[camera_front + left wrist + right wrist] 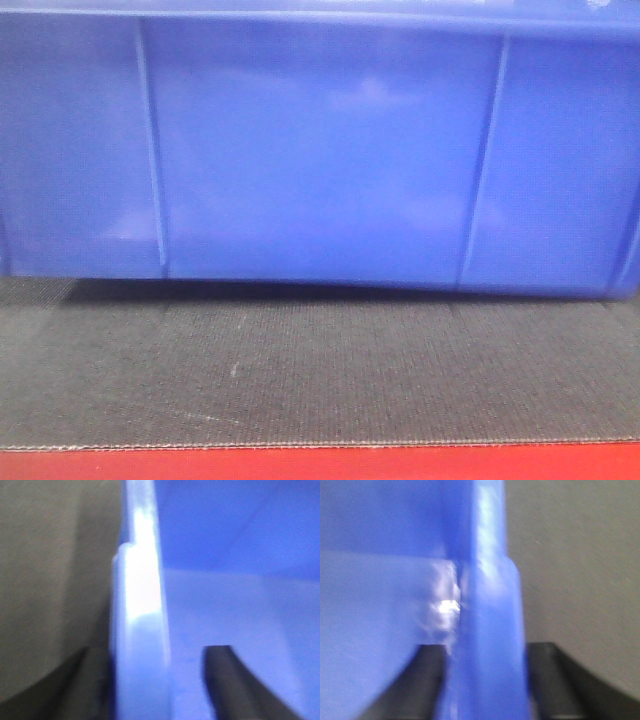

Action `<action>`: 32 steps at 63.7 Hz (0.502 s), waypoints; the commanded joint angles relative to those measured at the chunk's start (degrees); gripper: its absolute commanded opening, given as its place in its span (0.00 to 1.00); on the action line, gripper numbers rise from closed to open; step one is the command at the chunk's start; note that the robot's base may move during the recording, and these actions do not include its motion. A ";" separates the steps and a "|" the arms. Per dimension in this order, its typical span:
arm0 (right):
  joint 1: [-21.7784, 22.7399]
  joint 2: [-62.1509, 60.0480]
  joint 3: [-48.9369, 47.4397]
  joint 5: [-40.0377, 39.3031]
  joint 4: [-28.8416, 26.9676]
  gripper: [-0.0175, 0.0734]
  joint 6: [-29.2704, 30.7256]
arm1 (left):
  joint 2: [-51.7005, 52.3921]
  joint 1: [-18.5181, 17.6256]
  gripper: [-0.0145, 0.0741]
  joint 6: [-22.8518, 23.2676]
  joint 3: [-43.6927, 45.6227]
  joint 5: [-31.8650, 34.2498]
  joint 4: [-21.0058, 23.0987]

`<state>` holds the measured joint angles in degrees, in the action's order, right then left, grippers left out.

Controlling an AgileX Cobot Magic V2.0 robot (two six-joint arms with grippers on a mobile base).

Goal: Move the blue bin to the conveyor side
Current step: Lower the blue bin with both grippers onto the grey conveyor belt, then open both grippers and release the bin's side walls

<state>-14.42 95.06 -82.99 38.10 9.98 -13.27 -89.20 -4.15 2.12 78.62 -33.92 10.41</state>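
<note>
Filling most of the front view, the blue bin [320,150] is seen side-on, its glossy wall crossed by raised vertical ribs and topped by a thickened rim. It is set over the conveyor side [320,370], a dark woven belt bordered by a red front edge [320,464]; a thin shadow is cast beneath the bin's base, so whether the base is touching the belt cannot be told. In the left wrist view, the left gripper [150,680] is placed astride the bin's rim, with one dark finger outside the wall and the other finger [235,680] inside the bin; the picture is blurred, and whether the rim is pinched cannot be told. In the right wrist view, the right gripper [485,680] is likewise set across the opposite rim, one finger [560,675] seen on either side of the wall, with contact equally unclear. Grey belt surface is seen beyond the bin in both wrist views.
</note>
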 commanded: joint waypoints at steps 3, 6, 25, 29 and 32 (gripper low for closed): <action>-0.52 -0.93 -1.74 -3.69 -0.43 0.74 0.77 | 1.24 -0.92 0.73 -0.40 0.90 5.82 1.69; -0.52 -1.03 -2.19 -3.10 0.12 0.76 0.77 | 1.24 -0.92 0.76 -0.40 0.90 5.82 1.71; -0.52 -2.61 -9.57 4.74 2.43 0.76 1.19 | 3.30 -0.92 0.73 -0.40 4.49 5.27 1.25; -0.52 -3.78 -10.79 5.15 2.43 0.70 1.31 | 4.52 -0.92 0.62 -0.40 5.84 5.18 0.99; -0.52 -4.64 -11.72 5.67 2.43 0.60 1.31 | 5.18 -0.92 0.51 -0.40 6.68 5.18 0.99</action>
<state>-15.02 92.72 -92.63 43.29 11.36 -12.54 -86.05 -4.77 1.90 83.61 -29.33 11.44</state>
